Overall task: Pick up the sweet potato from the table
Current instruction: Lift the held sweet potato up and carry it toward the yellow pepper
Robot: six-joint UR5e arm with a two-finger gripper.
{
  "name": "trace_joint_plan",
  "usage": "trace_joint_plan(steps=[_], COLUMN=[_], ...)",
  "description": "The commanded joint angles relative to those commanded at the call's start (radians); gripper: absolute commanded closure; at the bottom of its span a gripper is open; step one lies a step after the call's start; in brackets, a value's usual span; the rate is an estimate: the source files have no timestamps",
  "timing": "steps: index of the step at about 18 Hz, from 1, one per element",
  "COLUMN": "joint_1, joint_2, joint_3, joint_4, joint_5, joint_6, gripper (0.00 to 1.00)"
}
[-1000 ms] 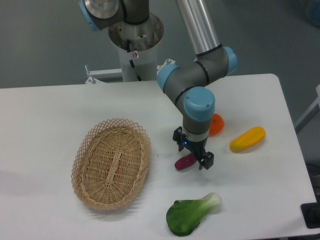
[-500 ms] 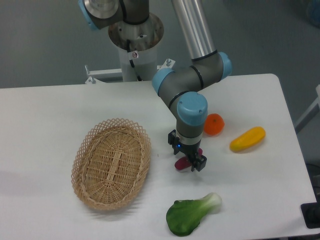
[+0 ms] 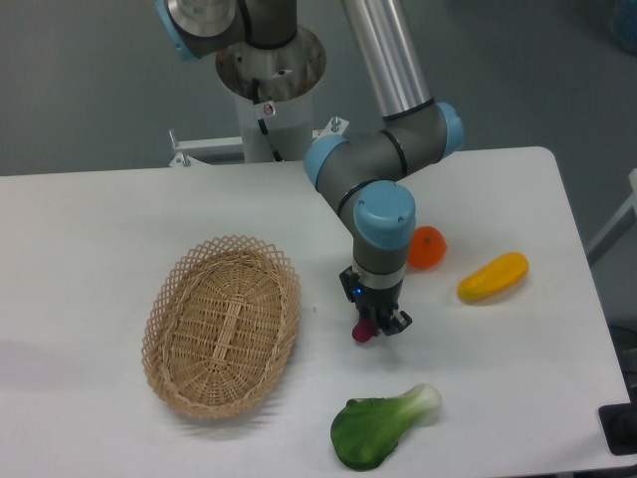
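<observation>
White worktop (image 3: 119,219) with rounded corners, filling most of the frame from left edge to right; grey floor beyond along the top. Arm (image 3: 388,90) entering from top centre beside its pedestal (image 3: 271,95), silver tube running down to grey joints with blue caps, wrist pointing straight down at centre frame. Oval wicker basket (image 3: 221,324) at left of centre, long axis tilted, well apart from the arm. Green leafy vegetable with a pale stalk (image 3: 383,426) at lower centre, lying flat, near but clear of the wrist above it. Yellow-orange oblong vegetable (image 3: 493,277) at right of centre, lying at a slant. Round orange fruit (image 3: 428,248) just beside the wrist housing on its right, partly hidden by it, apart from the yellow piece. Tool (image 3: 373,327) at centre frame, just right of the basket rim, black fingers drawn close together and clamped around the sweet potato (image 3: 363,330). Only a short reddish-purple end of the sweet potato showing, at the lower left of the fingers; remainder hidden behind them. Contact between that end and the worktop surface not determinable from this view. Small blue indicator light (image 3: 354,293) lit on the tool body, left side.
</observation>
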Motion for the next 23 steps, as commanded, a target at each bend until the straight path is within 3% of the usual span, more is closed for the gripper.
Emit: trace_joint_plan(steps=[5, 12, 15, 23], joint_1=[0.047, 0.144, 0.202, 0.290], joint_2=[0.018, 0.023, 0.034, 0.071], joint_3=[0.152, 0.408, 0.439, 0.439], joint_4=[-0.050, -0.343, -0.390, -0.433], joint_5=[-0.034, -0.087, -0.130, -0.158], joint_6=[0.003, 0.087, 0.159, 0.302], gripper=[0.84, 0.84, 0.84, 0.84])
